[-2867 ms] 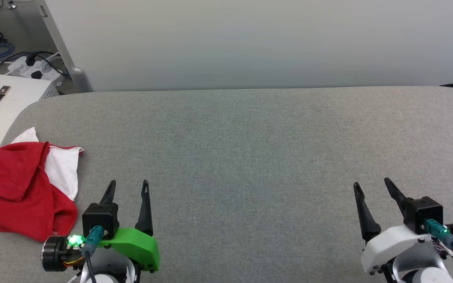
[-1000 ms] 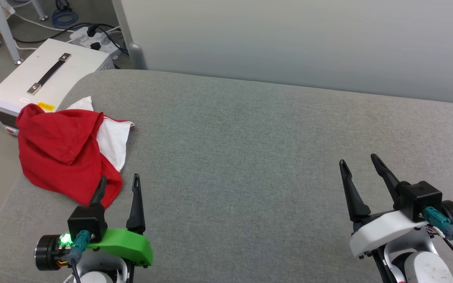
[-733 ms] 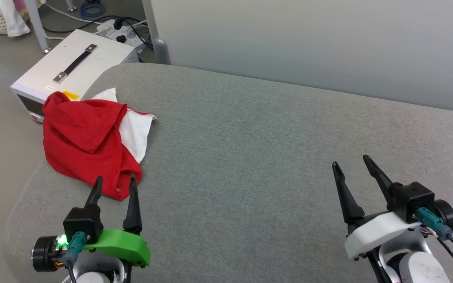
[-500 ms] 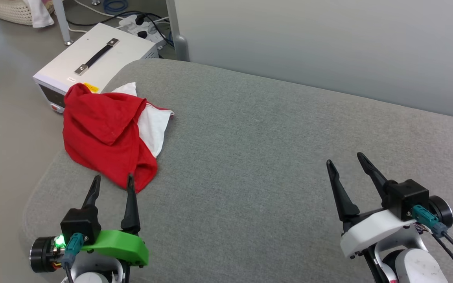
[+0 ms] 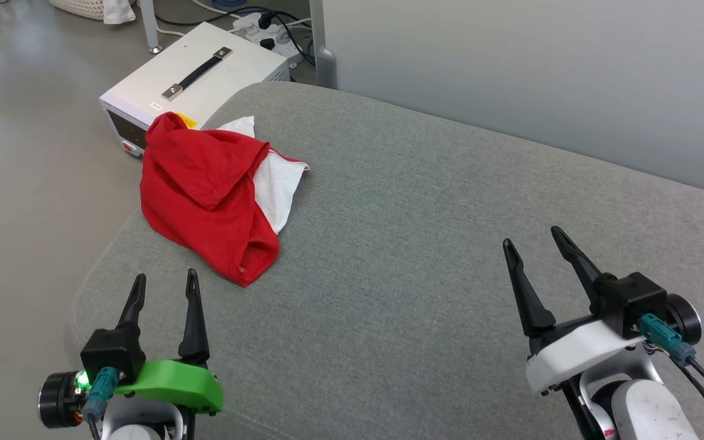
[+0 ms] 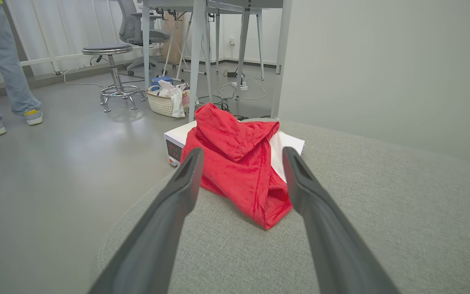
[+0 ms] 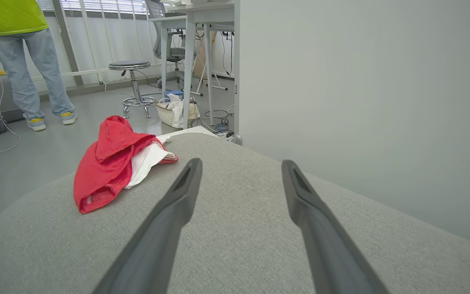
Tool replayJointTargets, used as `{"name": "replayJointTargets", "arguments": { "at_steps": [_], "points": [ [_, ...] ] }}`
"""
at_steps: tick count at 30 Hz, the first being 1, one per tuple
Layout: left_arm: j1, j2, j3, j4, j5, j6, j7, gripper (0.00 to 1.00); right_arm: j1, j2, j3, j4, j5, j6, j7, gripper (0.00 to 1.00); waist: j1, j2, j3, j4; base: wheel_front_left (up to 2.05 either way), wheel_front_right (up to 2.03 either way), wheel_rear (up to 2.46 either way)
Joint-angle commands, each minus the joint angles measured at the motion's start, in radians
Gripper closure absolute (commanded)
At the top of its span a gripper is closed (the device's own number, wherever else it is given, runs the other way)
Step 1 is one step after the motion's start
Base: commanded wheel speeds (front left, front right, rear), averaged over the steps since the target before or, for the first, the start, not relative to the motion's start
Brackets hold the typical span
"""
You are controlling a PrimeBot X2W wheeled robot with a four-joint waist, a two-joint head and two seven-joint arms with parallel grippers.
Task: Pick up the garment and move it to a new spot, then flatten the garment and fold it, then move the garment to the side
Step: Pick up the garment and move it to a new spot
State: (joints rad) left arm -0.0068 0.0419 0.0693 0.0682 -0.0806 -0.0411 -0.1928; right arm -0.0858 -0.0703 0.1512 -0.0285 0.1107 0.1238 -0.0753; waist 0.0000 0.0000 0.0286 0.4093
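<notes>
The garment (image 5: 205,195) is a crumpled red heap with a white sleeve showing, lying at the far left corner of the grey padded table (image 5: 425,244). In the left wrist view the garment (image 6: 239,167) sits straight ahead between the fingers, a short way off. From the right wrist view the garment (image 7: 112,167) lies to the upper left. My left gripper (image 5: 164,282) stands open at the lower left, short of the cloth and touching nothing. At the lower right my right gripper (image 5: 532,237) is open too, with nothing between its fingers.
A white box with a black handle (image 5: 199,73) stands on the floor just beyond the table's left corner, with cables and a power strip (image 5: 263,27) behind it. A pale partition wall (image 5: 541,79) runs along the far edge. A person (image 7: 23,61), a stool (image 6: 114,71) and a basket (image 6: 165,100) are farther off.
The head camera has swung left, so the garment and the white box now sit nearer the picture's middle. Both grippers stay open; neither has touched the cloth.
</notes>
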Motion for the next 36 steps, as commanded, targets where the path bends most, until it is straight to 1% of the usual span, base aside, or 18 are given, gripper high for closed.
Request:
{"name": "replayJointTargets", "arguments": {
  "at_steps": [1, 7, 12, 16, 20, 25, 27, 29, 32, 36],
  "points": [
    [-0.016, 0.006, 0.003, 0.004, -0.006, -0.007, -0.009, 0.00, -0.021, -0.005, 0.005, -0.006, 0.011, 0.005, -0.008, 0.00, 0.0000, 0.0000, 0.003, 0.010, 0.00, 0.00, 0.00],
    [-0.057, 0.009, 0.018, 0.023, -0.010, -0.016, -0.026, 0.00, -0.037, -0.015, 0.013, -0.024, 0.011, 0.006, 0.000, 0.00, 0.0000, 0.0000, 0.029, 0.030, 0.00, 0.00, 0.00],
    [-0.120, 0.023, 0.037, 0.060, -0.028, -0.030, -0.036, 0.00, -0.059, -0.024, 0.014, -0.042, 0.012, 0.006, 0.013, 0.00, 0.0000, 0.0000, 0.063, 0.022, 0.00, 0.00, 0.00],
    [-0.208, 0.060, 0.048, 0.120, -0.048, -0.046, -0.043, 0.00, -0.092, -0.042, 0.020, -0.067, 0.014, 0.006, 0.024, 0.00, 0.0000, 0.0000, 0.112, -0.003, 0.00, 0.00, 0.00],
    [-0.327, 0.106, 0.053, 0.198, -0.082, -0.061, -0.010, 0.00, -0.123, -0.060, 0.018, -0.093, 0.014, 0.006, 0.042, 0.00, 0.0000, 0.0000, 0.171, -0.028, 0.00, 0.00, 0.00],
    [-0.515, 0.189, 0.062, 0.328, -0.133, -0.076, 0.085, 0.00, -0.168, -0.084, 0.019, -0.128, 0.020, 0.007, 0.058, 0.00, 0.0000, 0.0000, 0.255, -0.062, 0.00, 0.00, 0.00],
    [-0.588, 0.222, 0.062, 0.387, -0.162, -0.082, 0.137, 0.00, -0.185, -0.092, 0.020, -0.141, 0.023, 0.007, 0.063, 0.00, 0.0000, 0.0000, 0.292, -0.076, 0.00, 0.00, 0.00],
    [-0.652, 0.251, 0.053, 0.451, -0.200, -0.086, 0.218, 0.00, -0.201, -0.098, 0.020, -0.152, 0.026, 0.007, 0.067, 0.00, 0.0000, 0.0000, 0.326, -0.092, 0.00, 0.00, 0.00],
    [-0.736, 0.296, 0.028, 0.517, -0.266, -0.089, 0.319, 0.00, -0.219, -0.103, 0.020, -0.166, 0.026, 0.007, 0.073, 0.00, 0.0000, 0.0000, 0.375, -0.117, 0.00, 0.00, 0.00],
    [-0.803, 0.352, -0.042, 0.580, -0.367, -0.089, 0.436, 0.00, -0.237, -0.111, 0.019, -0.178, 0.028, 0.007, 0.078, 0.00, 0.0000, 0.0000, 0.430, -0.142, 0.00, 0.00, 0.00]
  ]
}}
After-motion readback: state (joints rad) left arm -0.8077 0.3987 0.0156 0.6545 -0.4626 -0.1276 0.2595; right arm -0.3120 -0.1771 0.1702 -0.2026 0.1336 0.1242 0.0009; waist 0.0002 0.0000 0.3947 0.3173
